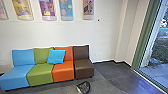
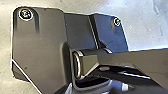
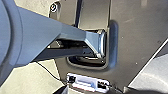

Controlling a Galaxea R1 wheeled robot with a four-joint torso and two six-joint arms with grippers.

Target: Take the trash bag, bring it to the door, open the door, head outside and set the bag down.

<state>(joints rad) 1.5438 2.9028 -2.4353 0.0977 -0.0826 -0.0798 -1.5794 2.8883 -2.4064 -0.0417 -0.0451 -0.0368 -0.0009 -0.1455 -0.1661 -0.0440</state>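
Preferably, square the base to the dark bundle (image 1: 83, 87), likely the trash bag, at 6 o'clock, clearing the brown seat (image 1: 83, 68). Either end effector's state: cannot tell.

From my seat on the head view: four seats in a row along the far wall (image 1: 75, 35), left of centre. Leftmost seat (image 1: 16, 75), second seat (image 1: 41, 72), third seat (image 1: 63, 70) and rightmost seat (image 1: 83, 68) sit side by side. Pillow (image 1: 56, 57) on the third, leaning back, overlapping the second's backrest. Posters (image 1: 47, 10) in a line on the wall, above the row. I've got a loose item (image 1: 83, 87), can't tell what, on the floor (image 1: 110, 75) just on the near side of the rightmost seat. Frame (image 1: 143, 42) on the right; paving (image 1: 157, 72) beyond it, plants (image 1: 161, 48) farther out.
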